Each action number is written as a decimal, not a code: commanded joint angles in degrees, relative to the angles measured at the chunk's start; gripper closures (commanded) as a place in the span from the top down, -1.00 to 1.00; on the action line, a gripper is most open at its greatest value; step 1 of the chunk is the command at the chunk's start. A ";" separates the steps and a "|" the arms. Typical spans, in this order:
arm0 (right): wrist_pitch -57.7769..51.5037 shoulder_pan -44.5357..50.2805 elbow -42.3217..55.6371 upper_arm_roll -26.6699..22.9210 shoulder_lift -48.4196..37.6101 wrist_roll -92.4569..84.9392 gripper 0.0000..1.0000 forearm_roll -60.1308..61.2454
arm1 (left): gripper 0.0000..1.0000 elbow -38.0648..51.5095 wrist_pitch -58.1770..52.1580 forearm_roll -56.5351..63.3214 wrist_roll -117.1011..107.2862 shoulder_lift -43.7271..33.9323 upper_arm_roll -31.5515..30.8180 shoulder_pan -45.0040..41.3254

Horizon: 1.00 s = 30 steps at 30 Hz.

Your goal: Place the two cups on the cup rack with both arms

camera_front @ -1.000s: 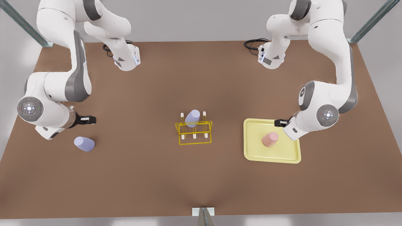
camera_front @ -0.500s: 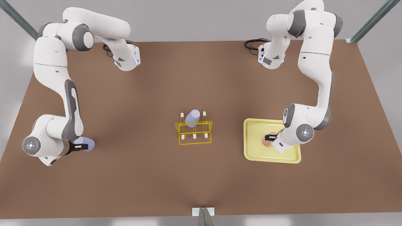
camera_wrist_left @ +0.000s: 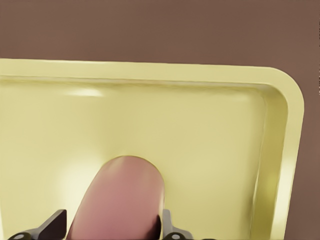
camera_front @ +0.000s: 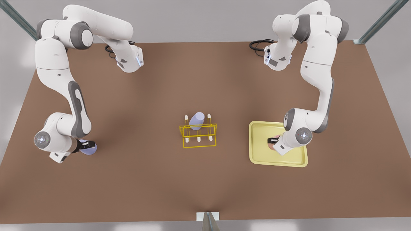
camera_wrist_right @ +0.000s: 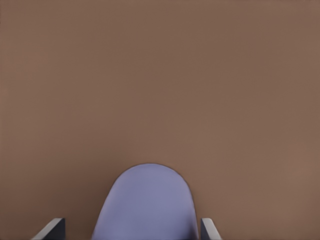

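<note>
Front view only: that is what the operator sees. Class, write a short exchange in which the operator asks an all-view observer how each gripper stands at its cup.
Operator: Over the tray, does the arm straddle the pink cup?
Observer: Yes. The left gripper has a finger on each side of the pink cup, jaws open.
Operator: And at the lavender cup lying on the table?
Observer: The right gripper flanks it, its fingers leaving a gap on both sides.
</note>
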 commanded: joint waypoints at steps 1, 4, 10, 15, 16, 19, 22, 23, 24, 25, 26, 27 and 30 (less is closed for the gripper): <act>4.66 -0.10 -1.01 -0.08 -0.22 -8.75 1.00 0.35 | 0.81 0.02 2.74 0.14 -1.02 0.01 0.00 0.00; 4.66 -0.46 -1.10 0.00 -0.39 -8.75 1.00 0.35 | 0.79 0.02 2.74 0.05 -1.02 0.54 0.00 0.00; 4.66 -1.95 -4.61 0.00 -2.68 -9.02 1.00 0.26 | 0.76 0.20 2.65 0.05 -1.10 0.89 0.00 0.00; 4.84 -1.95 -6.19 0.18 -3.29 -9.02 1.00 1.22 | 0.72 0.64 0.63 -0.39 -1.89 -0.16 0.09 -0.09; 4.84 -1.86 -6.81 0.27 -3.65 -9.02 1.00 1.22 | 0.72 0.81 0.28 -0.39 -2.16 -0.16 0.09 -0.09; 5.72 -1.60 -7.42 0.27 -3.38 -9.02 1.00 1.22 | 0.72 4.58 -5.77 -0.91 -4.36 0.45 -0.18 -0.18; 5.98 -1.51 -7.60 0.27 -2.94 -9.02 1.00 1.22 | 0.72 8.90 -11.50 -2.41 -6.64 0.37 -0.88 -0.44; 6.16 -1.69 -7.60 0.27 -2.68 -9.02 1.00 1.22 | 0.72 10.83 -13.25 -4.35 -7.69 0.45 -1.32 -0.44; 6.16 -1.77 -7.60 0.27 -2.59 -9.02 1.00 1.14 | 0.72 12.41 -13.96 -4.26 -11.56 0.63 -2.28 -0.53; 6.16 -1.77 -7.60 0.27 -2.68 -9.02 1.00 1.22 | 0.72 14.96 -16.59 -4.35 -13.67 1.24 -3.34 -0.53; 6.16 -1.69 -7.51 0.27 -2.77 -9.02 1.00 1.22 | 0.72 18.65 -18.44 -4.35 -17.53 2.65 -4.92 -0.44; 6.16 -1.69 -7.42 0.27 -2.77 -9.02 1.00 1.22 | 0.72 20.85 -18.79 -4.26 -20.61 3.70 -6.06 -0.88; 6.07 -1.60 -7.07 0.27 -2.94 -9.10 0.78 1.14 | 0.72 25.94 -18.88 -6.80 -29.65 5.20 -9.14 -1.75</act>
